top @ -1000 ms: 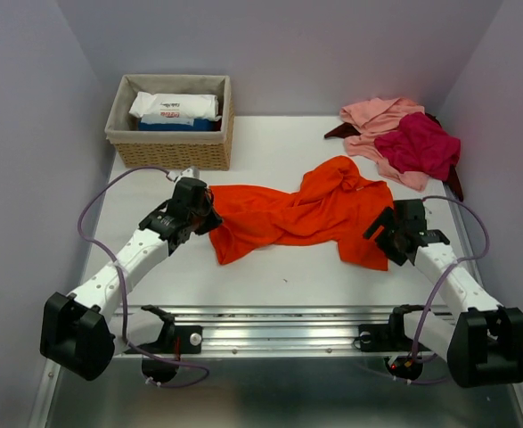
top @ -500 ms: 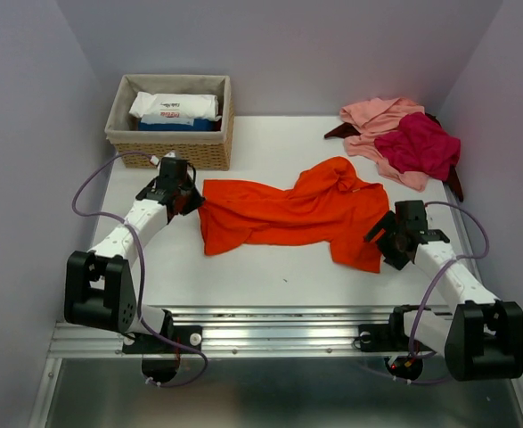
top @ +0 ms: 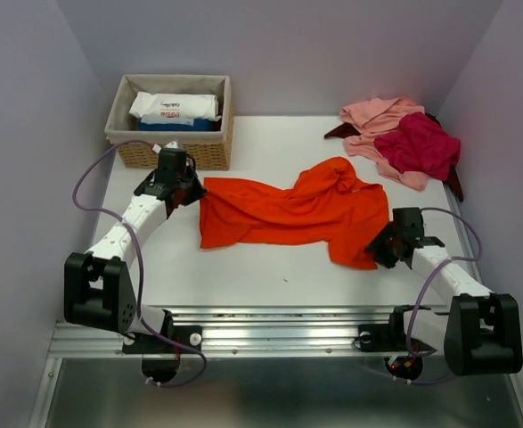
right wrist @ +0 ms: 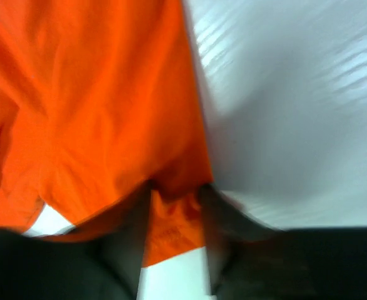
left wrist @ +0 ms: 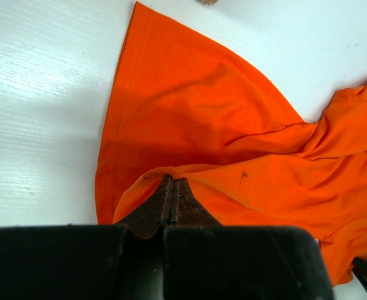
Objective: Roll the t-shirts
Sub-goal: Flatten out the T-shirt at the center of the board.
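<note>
Tension seems our aim: our left gripper (left wrist: 172,190) clamps tight on one end of the orange t-shirt (top: 288,209) lying on the desk (top: 270,276); our right gripper (right wrist: 174,209) straddles the opposite hem, jaws apart.

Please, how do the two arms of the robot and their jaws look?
The left arm and right arm have white rounded links and bulky black joint housings. A thin purple cable loops beside each arm. The jaws are dark, and the left pair tapers to narrow tips.

Wicker basket (top: 167,153); wipes packet (top: 174,107) inside
</note>
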Controlling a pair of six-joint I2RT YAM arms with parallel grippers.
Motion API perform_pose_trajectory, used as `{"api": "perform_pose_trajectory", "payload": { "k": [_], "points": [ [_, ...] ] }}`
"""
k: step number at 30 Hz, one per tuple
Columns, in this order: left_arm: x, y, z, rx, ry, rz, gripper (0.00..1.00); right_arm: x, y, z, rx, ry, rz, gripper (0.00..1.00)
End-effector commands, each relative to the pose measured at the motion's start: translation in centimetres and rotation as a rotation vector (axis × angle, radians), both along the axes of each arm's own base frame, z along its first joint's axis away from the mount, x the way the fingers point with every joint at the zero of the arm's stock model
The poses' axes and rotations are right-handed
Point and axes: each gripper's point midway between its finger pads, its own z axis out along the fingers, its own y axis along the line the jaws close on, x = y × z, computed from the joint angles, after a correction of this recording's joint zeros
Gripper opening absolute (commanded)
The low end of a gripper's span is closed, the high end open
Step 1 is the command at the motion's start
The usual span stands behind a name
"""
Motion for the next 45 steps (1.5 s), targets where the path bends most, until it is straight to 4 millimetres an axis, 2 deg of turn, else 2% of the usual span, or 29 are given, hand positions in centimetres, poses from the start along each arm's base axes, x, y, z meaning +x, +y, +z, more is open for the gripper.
{"api": "perform_pose_trajectory", "payload": {
  "k": [1,3,4,5,6,7,8,9,11,12,13,16,19,23,24,25,26,27,29,31,34,35,36,37,38,39,41,43,45],
  "points": [
    [1.1,-0.2,4.4,-0.002,-0.104,-0.023,0.00,-0.3,1.2,-1.7,0.067,0.014,0.030,0.28],
    [1.2,-0.3,4.7,-0.004,-0.107,-0.032,0.00,1.7,1.3,0.0,0.070,-0.048,0.035,0.08],
    [1.6,-0.4,5.7,0.002,-0.127,-0.037,0.00,2.7,1.2,1.1,0.065,-0.078,0.033,0.01],
    [1.8,-0.4,6.2,0.006,-0.137,-0.042,0.00,3.9,1.1,2.3,0.057,-0.112,0.031,0.01],
    [1.9,-0.3,6.3,0.017,-0.129,-0.043,0.00,6.7,0.6,5.6,0.029,-0.205,0.030,0.01],
    [2.6,-0.2,8.0,0.025,-0.163,-0.046,0.00,7.9,0.4,7.3,0.013,-0.241,0.028,0.01],
    [2.9,0.0,8.8,0.032,-0.175,-0.044,0.00,9.2,0.1,9.2,-0.006,-0.283,0.025,0.01],
    [3.5,0.3,10.3,0.040,-0.196,-0.033,0.00,11.3,-0.4,12.6,-0.038,-0.349,0.022,0.01],
    [4.0,0.8,11.2,0.062,-0.203,-0.028,0.00,12.7,-0.7,15.1,-0.064,-0.395,0.032,0.01],
    [4.4,0.8,12.5,0.060,-0.227,-0.025,0.00,13.4,-0.7,16.5,-0.071,-0.421,0.037,0.01],
    [4.6,0.9,12.7,0.064,-0.230,-0.025,0.00,13.5,-0.7,16.6,-0.076,-0.423,0.043,0.01],
    [5.1,1.1,12.7,0.075,-0.222,-0.028,0.00,13.4,-1.3,15.5,-0.107,-0.390,0.030,0.01],
    [6.0,1.1,11.2,0.098,-0.190,-0.043,0.00,12.5,-1.1,13.9,-0.093,-0.354,0.035,0.01],
    [8.0,1.0,7.8,0.135,-0.120,-0.065,0.00,11.9,-1.1,12.3,-0.090,-0.317,0.035,0.01],
    [8.7,1.0,6.4,0.142,-0.096,-0.068,0.02,12.0,-1.2,11.8,-0.099,-0.303,0.034,0.01],
    [9.2,1.0,6.1,0.148,-0.091,-0.071,0.07,12.1,-1.3,11.5,-0.104,-0.293,0.033,0.01],
    [9.5,1.0,4.8,0.154,-0.053,-0.076,0.31,12.3,-1.4,11.3,-0.110,-0.287,0.032,0.01],
    [9.7,0.9,4.9,0.154,-0.051,-0.076,0.46,12.4,-1.6,11.0,-0.122,-0.277,0.031,0.01],
    [9.7,0.9,5.9,0.154,-0.070,-0.076,0.67,12.6,-1.8,10.1,-0.132,-0.253,0.036,0.01],
    [9.2,1.8,6.8,0.177,-0.084,-0.041,0.75,12.7,-1.8,9.4,-0.134,-0.233,0.044,0.01],
    [7.1,3.3,8.2,0.211,-0.102,0.022,0.75,12.8,-1.7,8.9,-0.132,-0.225,0.049,0.01],
    [6.3,4.1,9.4,0.215,-0.134,0.065,0.74,12.7,-1.7,8.7,-0.133,-0.222,0.051,0.01],
    [5.2,4.3,7.9,0.219,-0.103,0.072,0.73,12.8,-1.6,8.7,-0.132,-0.224,0.054,0.01],
    [4.6,4.4,7.7,0.214,-0.107,0.078,0.70,12.8,-1.6,8.6,-0.129,-0.224,0.056,0.01],
    [3.7,4.5,7.8,0.207,-0.114,0.082,0.63,12.7,-1.6,8.4,-0.129,-0.218,0.058,0.01],
    [2.8,4.5,5.6,0.200,-0.076,0.084,0.58,12.6,-1.5,8.3,-0.127,-0.215,0.061,0.01],
    [2.3,3.8,4.0,0.167,-0.066,0.053,0.50,12.5,-1.5,8.1,-0.124,-0.212,0.062,0.01],
    [1.5,3.3,1.1,0.141,-0.009,0.041,0.49,12.4,-1.4,8.1,-0.119,-0.212,0.066,0.01],
    [2.1,2.5,-0.4,0.107,-0.010,0.027,0.49,12.3,-1.3,8.2,-0.115,-0.216,0.068,0.01]
  ]
}}
